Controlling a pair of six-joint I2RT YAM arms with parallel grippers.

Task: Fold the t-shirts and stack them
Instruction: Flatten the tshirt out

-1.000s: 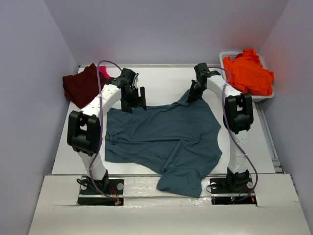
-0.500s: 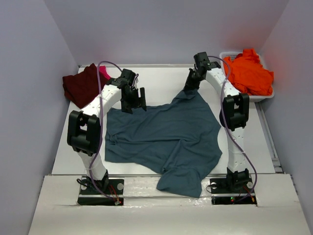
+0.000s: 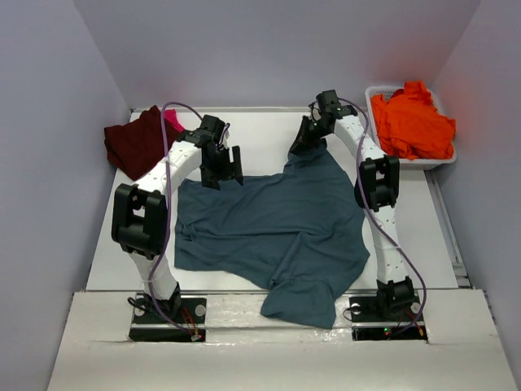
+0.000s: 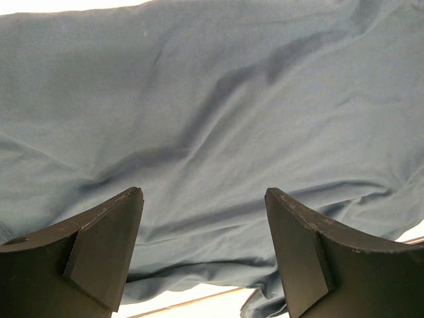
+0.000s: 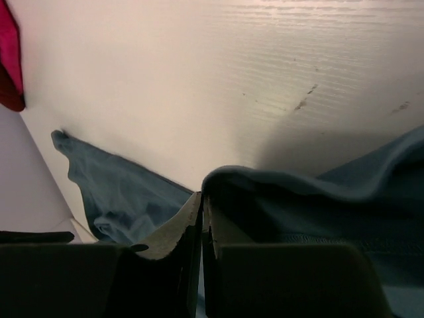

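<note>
A slate teal-blue t-shirt (image 3: 277,228) lies spread across the white surface (image 3: 260,130); the right claw (image 3: 308,140) is clamped on its raised far corner; the left claw (image 3: 229,173) hovers wide open over its far left edge.

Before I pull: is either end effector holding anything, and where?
Right end effector is shut on the teal-blue t-shirt, pinching a fold at its far right edge. Left end effector hangs open above it, holding nothing.
</note>
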